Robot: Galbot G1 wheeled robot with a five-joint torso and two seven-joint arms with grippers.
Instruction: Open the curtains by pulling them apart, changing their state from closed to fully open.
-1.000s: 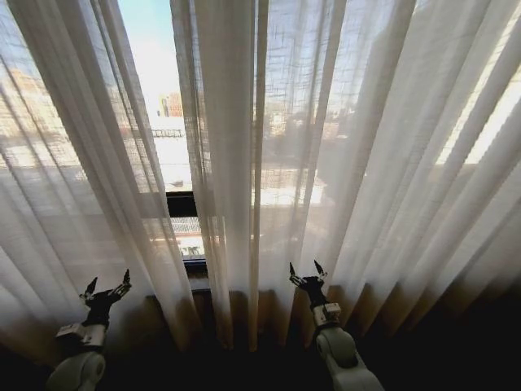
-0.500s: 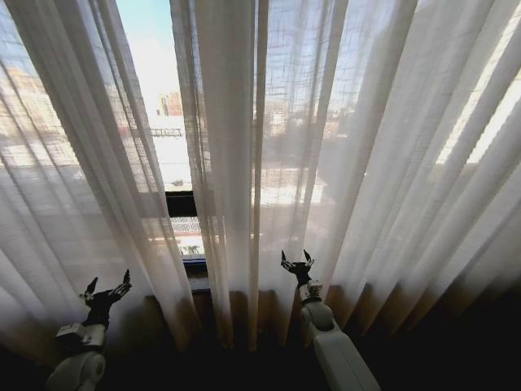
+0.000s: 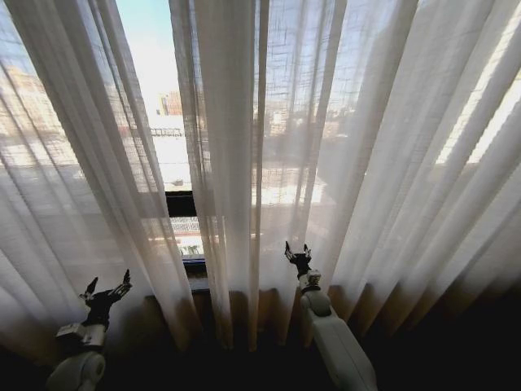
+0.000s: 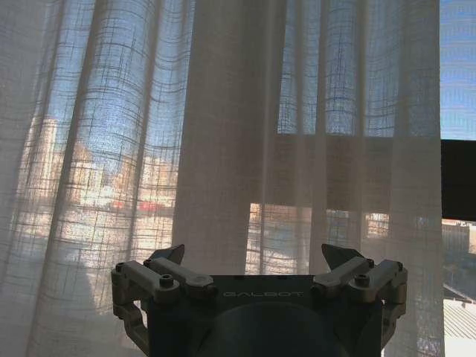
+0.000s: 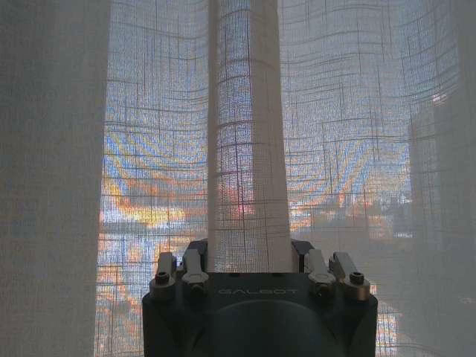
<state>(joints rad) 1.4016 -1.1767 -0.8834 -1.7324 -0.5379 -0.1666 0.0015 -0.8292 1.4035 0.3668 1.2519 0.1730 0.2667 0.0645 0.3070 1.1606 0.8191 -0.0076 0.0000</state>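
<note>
In the head view there are two curtains [image 3: 244, 163], sheer white panels with long vertical pleats, hanging to the floor and turning cream-beige where they bunch at the bottom. A narrow gap between them on the left shows sky, buildings and a dark window bar [image 3: 181, 204]. Two arms reach up from below: the left pincer [image 3: 107, 287] sits low on the left in front of the left panel, its fingers spread wide with nothing between them; the right pincer [image 3: 296, 251] is up against the folds of the right panel near the middle, its fingers set narrow. In the left wrist view, the left pincer [image 4: 253, 256] stands wide apart and empty, just short of the pleated cloth [image 4: 223, 149], with the dark bar [image 4: 457, 178] past the panel's edge. In the right wrist view, the right pincer [image 5: 249, 249] has one upright fold of the cloth [image 5: 249, 149] standing between its fingers; whether they actually pinch it I cannot tell.
</note>
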